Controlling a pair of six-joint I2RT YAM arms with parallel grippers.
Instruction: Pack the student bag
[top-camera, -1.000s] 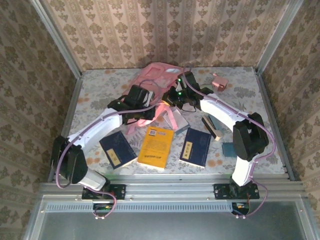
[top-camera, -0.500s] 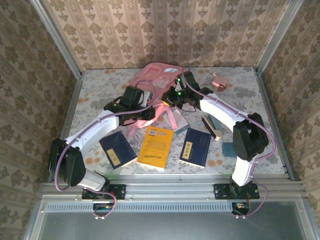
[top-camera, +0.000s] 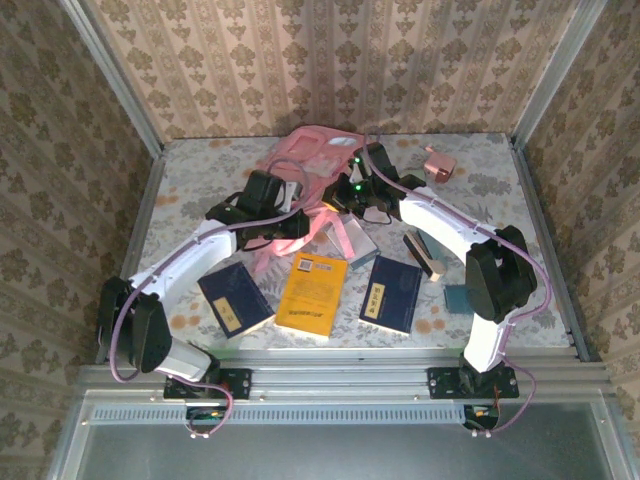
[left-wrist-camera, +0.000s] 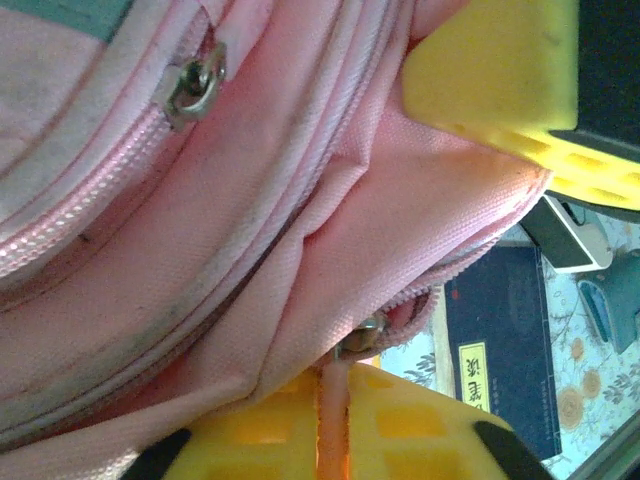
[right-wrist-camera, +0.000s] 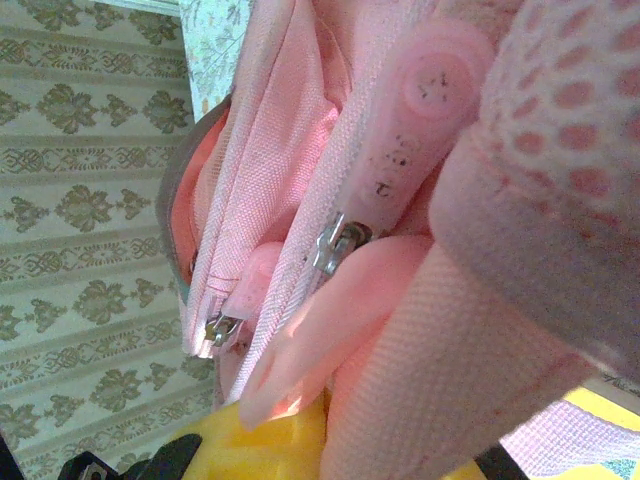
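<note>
The student bag (top-camera: 312, 155), a pink fabric backpack, lies at the back centre of the table with its near edge lifted. My left gripper (top-camera: 292, 226) is at that near edge. In the left wrist view its yellow fingers (left-wrist-camera: 250, 435) are shut on the thin pink pull tab (left-wrist-camera: 336, 385) of a zip slider (left-wrist-camera: 365, 335), and the bag (left-wrist-camera: 200, 250) takes up most of the frame. My right gripper (top-camera: 346, 196) holds the bag's right side. It is shut on pink bag fabric (right-wrist-camera: 450, 380) against its yellow finger (right-wrist-camera: 270, 445). Two more zip sliders (right-wrist-camera: 335, 243) show nearby.
In front of the bag lie a dark blue book (top-camera: 235, 298), an orange book (top-camera: 312, 293) and another dark blue book (top-camera: 392, 292). A small pink box (top-camera: 438, 163) sits back right. A dark slim object (top-camera: 424, 252) and a teal item (top-camera: 455, 297) lie right.
My left wrist has shifted a little to the left, keeping the zip pull between its fingers. The right arm has not visibly moved.
</note>
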